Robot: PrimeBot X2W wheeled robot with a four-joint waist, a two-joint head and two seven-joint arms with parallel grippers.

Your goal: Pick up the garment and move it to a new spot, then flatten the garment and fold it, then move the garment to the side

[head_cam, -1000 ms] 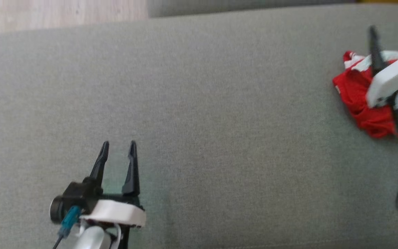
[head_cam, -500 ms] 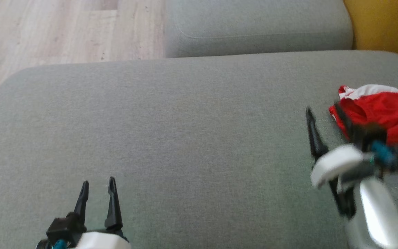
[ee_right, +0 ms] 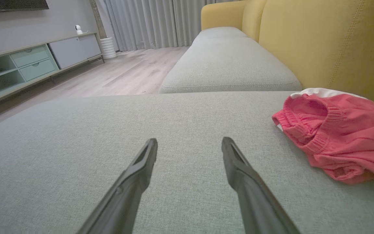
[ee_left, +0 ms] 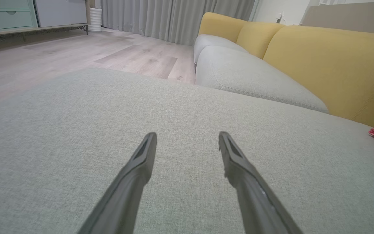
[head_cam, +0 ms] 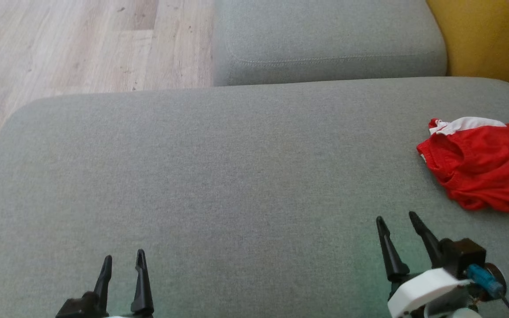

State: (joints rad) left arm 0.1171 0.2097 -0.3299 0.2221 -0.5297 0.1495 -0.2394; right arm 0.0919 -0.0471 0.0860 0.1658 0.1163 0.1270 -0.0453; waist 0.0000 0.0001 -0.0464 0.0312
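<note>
**Both claws empty, garment off to the right**

Left claw [head_cam: 124, 256] and right claw [head_cam: 396, 217] hang low over the grey sofa seat [head_cam: 237, 176], fingers apart and holding nothing; probably parked clear. The red garment [head_cam: 480, 163] lies bunched at the seat's right end, near the right claw. The right wrist view shows its ribbed waistband, while the head view crops the garment's right end.

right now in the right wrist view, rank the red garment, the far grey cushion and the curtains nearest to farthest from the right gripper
1. red garment, close by, ahead right
2. far grey cushion, straight ahead
3. curtains, back of the room
</note>
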